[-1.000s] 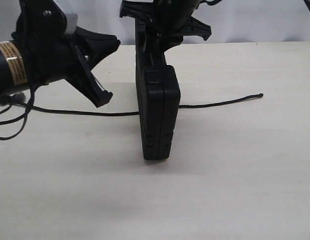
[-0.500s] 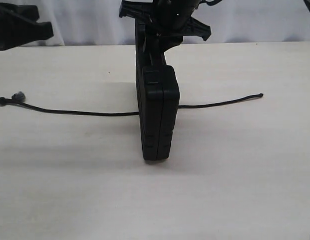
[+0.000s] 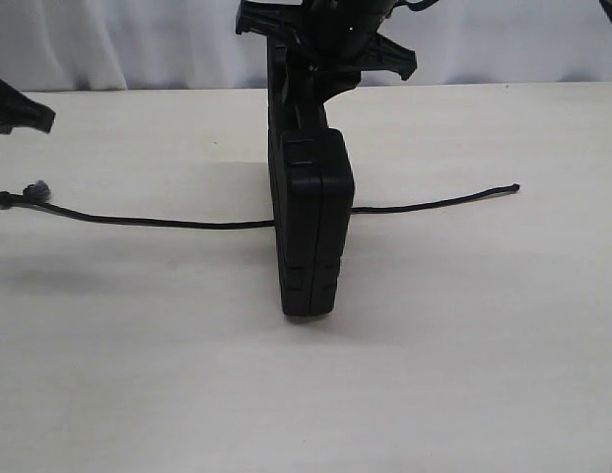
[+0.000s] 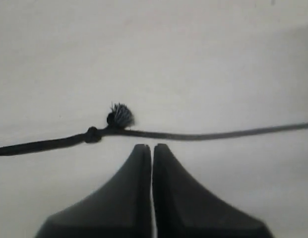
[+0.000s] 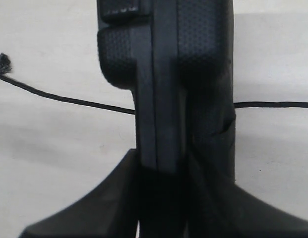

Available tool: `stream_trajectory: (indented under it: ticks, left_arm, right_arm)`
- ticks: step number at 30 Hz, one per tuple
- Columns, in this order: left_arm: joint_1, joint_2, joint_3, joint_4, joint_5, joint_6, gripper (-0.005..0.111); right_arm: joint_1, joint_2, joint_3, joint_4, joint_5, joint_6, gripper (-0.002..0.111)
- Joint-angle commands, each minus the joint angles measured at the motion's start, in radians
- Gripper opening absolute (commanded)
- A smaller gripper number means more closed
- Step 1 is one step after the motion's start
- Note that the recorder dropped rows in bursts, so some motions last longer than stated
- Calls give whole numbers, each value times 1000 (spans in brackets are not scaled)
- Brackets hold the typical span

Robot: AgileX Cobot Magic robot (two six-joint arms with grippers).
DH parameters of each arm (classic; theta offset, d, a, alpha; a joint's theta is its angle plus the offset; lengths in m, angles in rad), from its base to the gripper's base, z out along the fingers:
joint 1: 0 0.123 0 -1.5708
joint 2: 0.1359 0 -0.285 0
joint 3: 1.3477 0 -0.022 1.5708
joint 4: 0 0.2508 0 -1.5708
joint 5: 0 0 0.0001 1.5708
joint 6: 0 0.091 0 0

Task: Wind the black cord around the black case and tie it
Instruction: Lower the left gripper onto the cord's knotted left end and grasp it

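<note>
Your right fingers (image 5: 119, 198) hold the flat black plastic case (image 3: 310, 227) upright on the pale bench (image 3: 463, 345), your empty left fingers (image 4: 129, 198) are pressed together, and the thin black braided cord (image 3: 168, 222) lies from 9 to 3 o'clock, unwrapped.

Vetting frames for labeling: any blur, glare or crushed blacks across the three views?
Exterior view: soft even light, no glare, faint shadow on the table beside the black case. Left wrist view: soft focus, black cord slightly blurred, left gripper a featureless dark shape. Right wrist view: case texture sharp, right gripper underexposed, almost no detail.
</note>
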Motion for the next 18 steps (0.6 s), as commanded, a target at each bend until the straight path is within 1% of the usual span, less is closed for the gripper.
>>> stream_trajectory:
  ticks: [1, 2, 4, 6, 7, 10, 13, 18]
  left_arm:
    - [4, 118, -85, -4, 90, 126, 27]
    - [4, 140, -96, 6, 90, 146, 36]
    - [4, 185, -119, 74, 110, 178, 51]
    - [4, 226, -130, 164, 148, 205, 59]
    - [4, 247, -130, 223, 162, 222, 61]
    - [4, 308, -130, 341, 177, 277, 61]
    - [4, 365, -130, 411, 151, 350, 61]
    - [4, 445, -130, 486, 85, 396, 61]
  right_arm:
    - [3, -11, -6, 24, -13, 7, 4]
    - [3, -11, -6, 24, -13, 7, 4]
    - [3, -11, -6, 24, -13, 7, 4]
    - [3, -11, -6, 24, -13, 7, 4]
    - [3, -11, -6, 24, -13, 7, 4]
    - [3, -11, -6, 24, -13, 7, 4]
    - [3, -11, -6, 24, -13, 7, 4]
    - [3, -11, -6, 24, -13, 7, 4]
